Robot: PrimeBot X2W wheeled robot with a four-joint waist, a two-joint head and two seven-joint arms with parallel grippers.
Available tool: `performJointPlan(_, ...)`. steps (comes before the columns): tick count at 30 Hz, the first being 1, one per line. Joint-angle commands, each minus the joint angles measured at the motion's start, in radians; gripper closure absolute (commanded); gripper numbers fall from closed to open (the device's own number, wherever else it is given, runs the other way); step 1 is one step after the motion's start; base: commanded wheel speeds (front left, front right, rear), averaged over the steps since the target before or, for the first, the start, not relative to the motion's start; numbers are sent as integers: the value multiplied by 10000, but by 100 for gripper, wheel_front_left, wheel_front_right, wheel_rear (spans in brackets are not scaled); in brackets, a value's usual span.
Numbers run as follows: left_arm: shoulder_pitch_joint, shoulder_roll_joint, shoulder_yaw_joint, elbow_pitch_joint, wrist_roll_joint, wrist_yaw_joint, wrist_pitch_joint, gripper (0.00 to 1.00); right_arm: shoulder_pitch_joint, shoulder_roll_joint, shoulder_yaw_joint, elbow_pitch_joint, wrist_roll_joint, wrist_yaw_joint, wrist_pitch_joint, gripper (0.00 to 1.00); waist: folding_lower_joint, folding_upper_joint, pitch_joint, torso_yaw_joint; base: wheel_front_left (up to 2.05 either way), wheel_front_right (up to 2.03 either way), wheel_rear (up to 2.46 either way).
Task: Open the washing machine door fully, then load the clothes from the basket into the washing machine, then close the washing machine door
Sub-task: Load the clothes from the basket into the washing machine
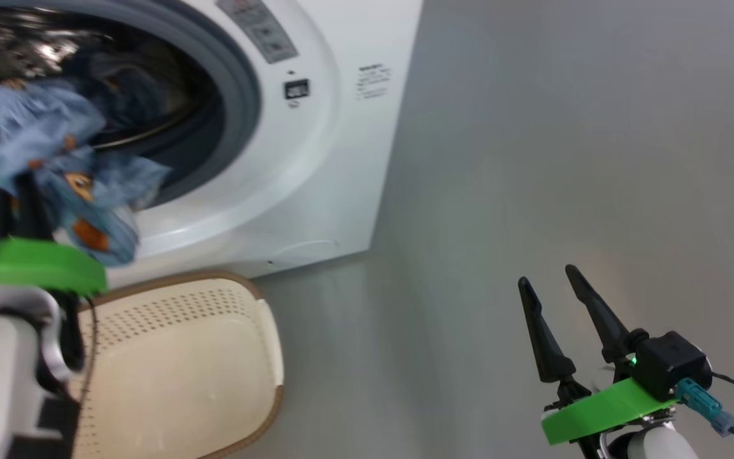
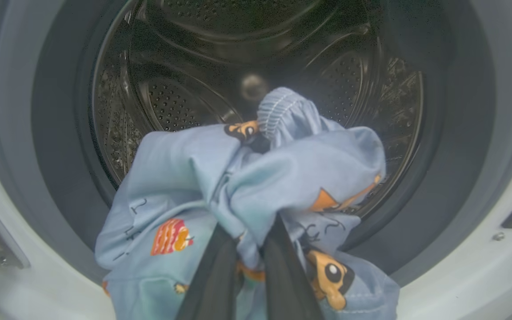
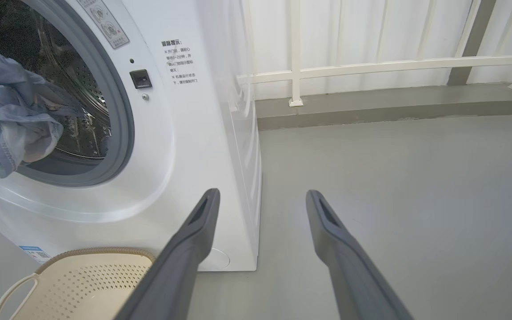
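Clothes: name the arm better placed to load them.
Left. The left claw is shut on the clothes at the mouth of the washing machine; the right claw stands open and empty over the floor.

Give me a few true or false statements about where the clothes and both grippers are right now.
1. The left gripper is shut on the clothes at the washing machine opening. True.
2. The right gripper holds a garment. False: it is open and empty above the floor.
3. The basket stands in front of the washing machine. True.
4. The held clothes lie in the basket. False: they hang at the washing machine's opening.
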Motion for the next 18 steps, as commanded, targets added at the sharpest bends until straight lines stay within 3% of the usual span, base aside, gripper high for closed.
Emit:
performJointPlan(1,-880,578,375,404,121,-62,-77,100,-291,-47,333,-197,157,14,-49,0,0,0,888,-914,0,0,0)
performJointPlan(12,-3924,1969,327,3824,748,-450,-485,100,-445,-46,993,-40,603,14,-49,0,0,0,1892,-2053,0,0,0)
performJointPlan(18,-4965,2451,443,4944,917,-444,-744,100,-321,-46,1164,-40,567,14,-49,0,0,0,2270,-2387,0,0,0)
